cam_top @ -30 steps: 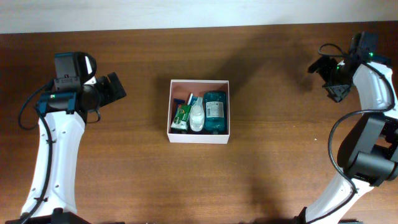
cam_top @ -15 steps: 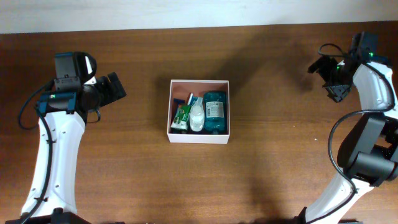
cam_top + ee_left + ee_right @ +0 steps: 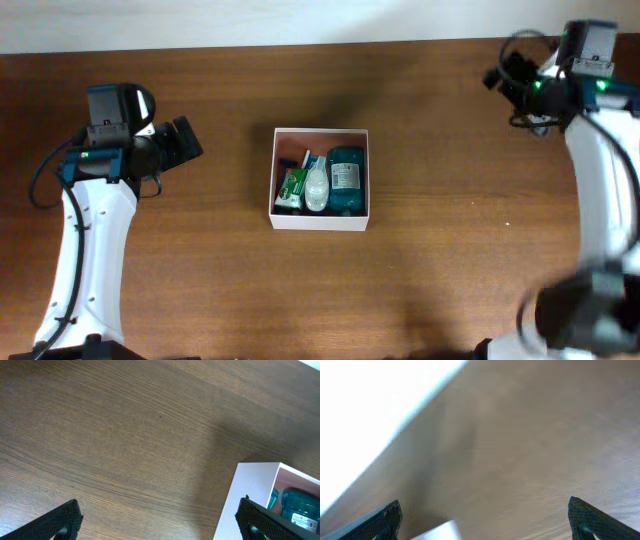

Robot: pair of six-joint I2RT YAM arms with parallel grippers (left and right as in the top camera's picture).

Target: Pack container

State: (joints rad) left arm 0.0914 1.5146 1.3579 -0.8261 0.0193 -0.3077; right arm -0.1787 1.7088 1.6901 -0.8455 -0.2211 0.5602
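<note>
container [image 3: 320,222] mid-table: teal bottle [image 3: 346,170], white bottle [image 3: 317,186], green-and-white carton [image 3: 292,187] inside | left gripper [image 3: 188,142]: spread wide, empty | right gripper [image 3: 483,519]: spread wide, empty

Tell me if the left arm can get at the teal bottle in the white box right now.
Probably yes. The left claw stands open, apart from the square white cardboard box, with bare wooden table between them; the teal plastic bottle lies uncovered at the box's far side.

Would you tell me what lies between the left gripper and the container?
Nothing: only bare table separates left gripper and container, per the overhead view.
</note>
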